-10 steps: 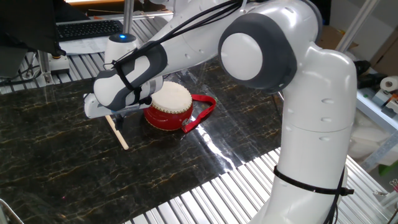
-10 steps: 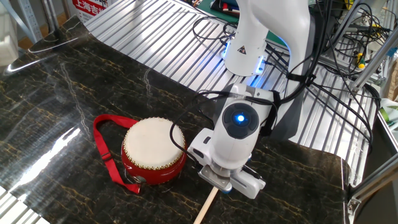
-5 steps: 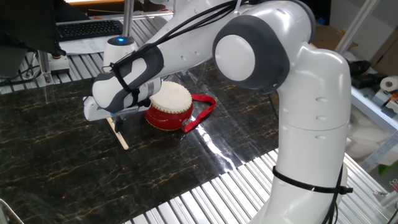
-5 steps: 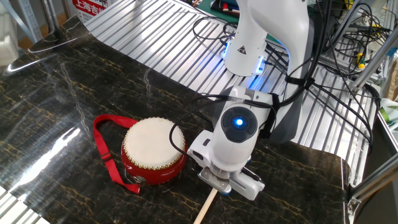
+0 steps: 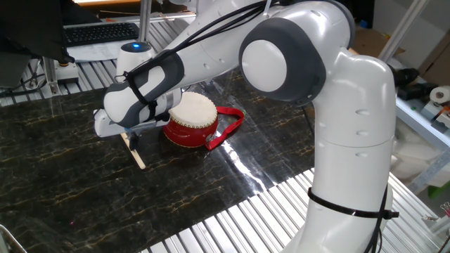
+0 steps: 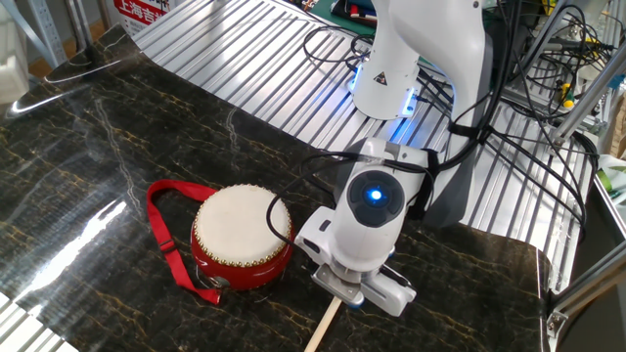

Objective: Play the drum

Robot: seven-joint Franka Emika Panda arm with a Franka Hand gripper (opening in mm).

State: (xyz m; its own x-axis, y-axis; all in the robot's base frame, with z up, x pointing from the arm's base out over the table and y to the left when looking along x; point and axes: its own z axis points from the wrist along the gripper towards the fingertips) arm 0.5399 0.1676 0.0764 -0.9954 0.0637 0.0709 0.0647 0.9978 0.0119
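Note:
The drum (image 5: 191,116) is small and round, with a red body, a cream skin and a red strap; it stands on the dark marble table top (image 5: 63,183). It also shows in the other fixed view (image 6: 242,235). A thin pale wooden stick (image 5: 138,157) lies flat on the table just left of the drum, and its end shows in the other fixed view (image 6: 323,328). My gripper (image 5: 131,139) is low over the stick's far end, fingers shut together. In the other fixed view the hand hides the gripper (image 6: 339,297). Whether the jaws press the stick is not visible.
A keyboard (image 5: 98,33) lies behind the table. Ribbed metal panels (image 5: 232,225) border the marble. Cables (image 6: 528,68) hang by the robot base. A paper roll (image 5: 441,95) sits at the far right.
The arm's upper links have shifted slightly left. The gripper stays low at the stick's end. The stick and drum have not moved.

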